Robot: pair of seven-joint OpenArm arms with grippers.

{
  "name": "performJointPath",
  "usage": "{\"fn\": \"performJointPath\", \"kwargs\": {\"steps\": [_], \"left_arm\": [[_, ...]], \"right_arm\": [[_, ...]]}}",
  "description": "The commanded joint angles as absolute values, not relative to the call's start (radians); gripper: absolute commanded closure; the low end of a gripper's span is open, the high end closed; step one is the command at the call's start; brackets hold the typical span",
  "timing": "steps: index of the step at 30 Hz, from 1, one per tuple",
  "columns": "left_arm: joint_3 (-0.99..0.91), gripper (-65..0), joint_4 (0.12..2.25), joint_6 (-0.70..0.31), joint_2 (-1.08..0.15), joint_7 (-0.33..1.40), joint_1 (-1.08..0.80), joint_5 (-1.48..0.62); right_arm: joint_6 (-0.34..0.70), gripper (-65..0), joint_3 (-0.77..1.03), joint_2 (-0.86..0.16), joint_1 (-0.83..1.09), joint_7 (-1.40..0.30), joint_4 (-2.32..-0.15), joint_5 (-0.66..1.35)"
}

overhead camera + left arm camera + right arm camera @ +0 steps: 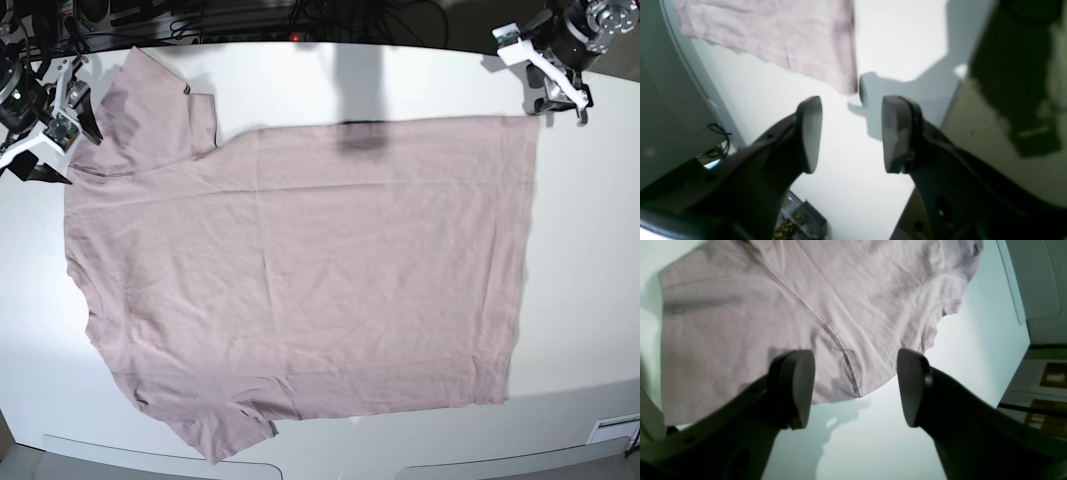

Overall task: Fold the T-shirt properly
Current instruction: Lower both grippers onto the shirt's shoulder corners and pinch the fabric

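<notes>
Just ahead of the left gripper [851,133], a hem corner of the T-shirt [786,36] lies flat on the white table [846,186]. The jaws stand spread and hold nothing; the corner is near the fingertips but apart from them, a little to the fore and to one side.

Ahead of the right gripper [857,386] lies a sleeve of the T-shirt [773,306], its seam running down toward the gap between the fingers. These jaws are likewise spread and empty, poised above the cloth edge; contact cannot be confirmed.

In the base view the T-shirt [300,280] is spread open over most of the table [590,320], with both arms stationed along one long side: the right gripper [45,135] by the sleeve, the left gripper [560,95] by the hem corner.

Assessment: the step in hand appears to be the first grasp, no fold being made as yet. Recommendations:
- Advance the left gripper until the corner sits fully between the pads before closing.
- Take both layers of cloth, not the top one alone.
- Close both grippers together and lift evenly, so the fold line runs straight.
- The sleeve's wrinkling may bunch; keep the lift low.
</notes>
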State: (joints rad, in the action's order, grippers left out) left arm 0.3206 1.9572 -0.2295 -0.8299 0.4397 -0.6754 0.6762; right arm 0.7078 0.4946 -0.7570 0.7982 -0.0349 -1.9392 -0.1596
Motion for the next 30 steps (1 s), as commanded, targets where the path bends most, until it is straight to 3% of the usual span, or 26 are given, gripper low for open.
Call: {"fn": "performJointPath", "kwargs": {"steps": [1,4,12,15,21,30], "left_arm": [[0.316,-28.3,1.971,-0.249,-0.842,0.454,-0.673,0.658],[0.316,-28.3,1.971,-0.337,-0.842,0.486,-0.629,0.581],[0.316,-28.1,1.971,-0.345,-0.779,0.543,-0.528,0.492],[0.318,-27.9,1.972,-0.392,-0.757,0.591,-0.532,0.485],[0.395,-27.9,1.972,-0.397,-0.744,0.571,-0.519,0.496],[0.467,-24.9,1.969,-0.389,-0.621,0.605,-0.408,0.488]], "right_arm": [[0.698,-39.0,0.505,-0.773,0.798,-0.019,-1.956,-0.157],[0.698,-39.0,0.505,-0.773,0.798,-0.019,-1.966,-0.157],[0.698,-39.0,0.505,-0.773,0.798,-0.023,-2.033,-0.157],[0.698,-39.0,0.505,-0.774,0.798,-0.028,-2.038,-0.157],[0.698,-39.0,0.505,-0.776,0.798,-0.038,-2.038,-0.157],[0.698,-39.0,0.505,-0.776,0.798,-0.044,-2.038,-0.157]]}}
